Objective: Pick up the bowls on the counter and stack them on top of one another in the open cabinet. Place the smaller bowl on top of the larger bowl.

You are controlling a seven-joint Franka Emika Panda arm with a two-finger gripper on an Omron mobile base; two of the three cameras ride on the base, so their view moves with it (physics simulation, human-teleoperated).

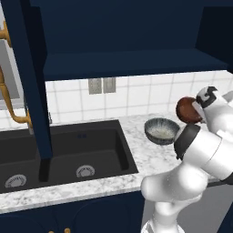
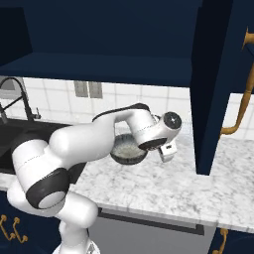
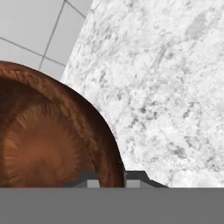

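End effector grips smaller bowl rim.

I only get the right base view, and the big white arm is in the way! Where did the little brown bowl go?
Observer: In the left base view, the small reddish-brown glossy bowl is right at the end of the arm, in front of the white wall tiles.
Operator: Is the robot holding it?
Observer: It looks so. In the hand view, the bowl's rim sits between the two tips of the gripper, with the speckled marble-like counter behind it.
Operator: Is it touching the grey bowl?
Observer: No. In the left base view, the wide dark grey bowl sits on the counter, lower and to the left, with a gap between them.
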